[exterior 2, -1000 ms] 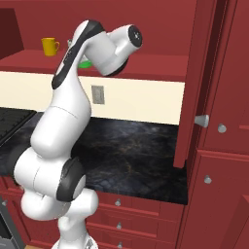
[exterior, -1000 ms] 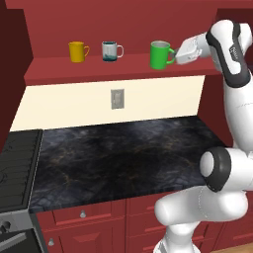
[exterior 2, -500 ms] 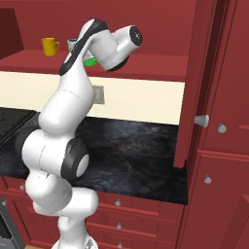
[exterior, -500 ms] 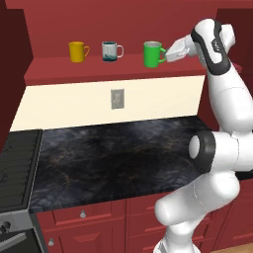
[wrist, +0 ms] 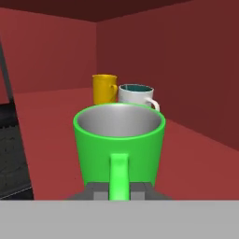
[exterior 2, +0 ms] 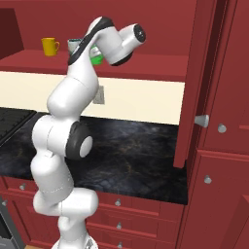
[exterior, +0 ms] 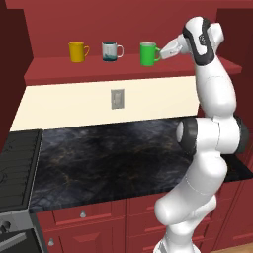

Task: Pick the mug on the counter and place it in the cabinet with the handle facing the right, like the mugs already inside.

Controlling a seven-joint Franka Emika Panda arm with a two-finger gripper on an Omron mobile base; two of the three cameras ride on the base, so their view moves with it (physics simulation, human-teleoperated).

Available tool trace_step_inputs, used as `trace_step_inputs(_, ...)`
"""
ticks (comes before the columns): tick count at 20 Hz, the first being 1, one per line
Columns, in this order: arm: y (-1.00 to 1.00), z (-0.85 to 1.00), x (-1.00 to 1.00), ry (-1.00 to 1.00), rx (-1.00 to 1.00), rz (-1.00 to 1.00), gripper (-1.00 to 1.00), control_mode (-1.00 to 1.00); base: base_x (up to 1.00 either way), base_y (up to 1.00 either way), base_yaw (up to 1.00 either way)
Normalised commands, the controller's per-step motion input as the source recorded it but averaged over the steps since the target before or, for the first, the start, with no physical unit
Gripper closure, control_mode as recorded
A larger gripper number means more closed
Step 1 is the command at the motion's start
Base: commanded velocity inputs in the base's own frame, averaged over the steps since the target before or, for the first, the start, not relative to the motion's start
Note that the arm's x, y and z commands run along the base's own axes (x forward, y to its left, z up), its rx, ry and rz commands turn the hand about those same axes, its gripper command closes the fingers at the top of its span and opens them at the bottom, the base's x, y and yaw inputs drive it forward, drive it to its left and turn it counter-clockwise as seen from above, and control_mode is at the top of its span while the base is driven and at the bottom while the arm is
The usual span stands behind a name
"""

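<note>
The hand [exterior: 163, 51] gripped the green mug [exterior: 147, 54] by its handle [wrist: 119, 176] over the shelf [exterior: 99, 69] — letting go early risked tipping it.

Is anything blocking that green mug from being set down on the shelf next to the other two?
Nothing visible does. The gripper holds the green mug by its handle over the cabinet shelf, right of the white-and-teal mug and yellow mug, apart from both.
</note>
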Motion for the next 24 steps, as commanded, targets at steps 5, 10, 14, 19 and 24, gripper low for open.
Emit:
trace_step_inputs(5, 0.0, -0.33, 0.25, 0.0, 0.0, 0.06, 1.0, -1.0, 0.0, 0.0, 0.0)
trace_step_inputs(10, -0.01, -0.24, 0.4, 0.0, 0.0, 0.06, 1.0, -1.0, 0.0, 0.0, 0.0)
trace_step_inputs(14, 0.0, -0.09, 0.46, 0.0, 0.0, 0.06, 1.0, -1.0, 0.0, 0.0, 0.0)
trace_step_inputs(19, 0.0, -0.03, 0.3, 0.0, 0.0, 0.06, 1.0, -1.0, 0.0, 0.0, 0.0)
trace_step_inputs(24, 0.0, -0.02, 0.07, -0.02, -0.05, 0.07, 1.0, -1.0, 0.0, 0.0, 0.0)
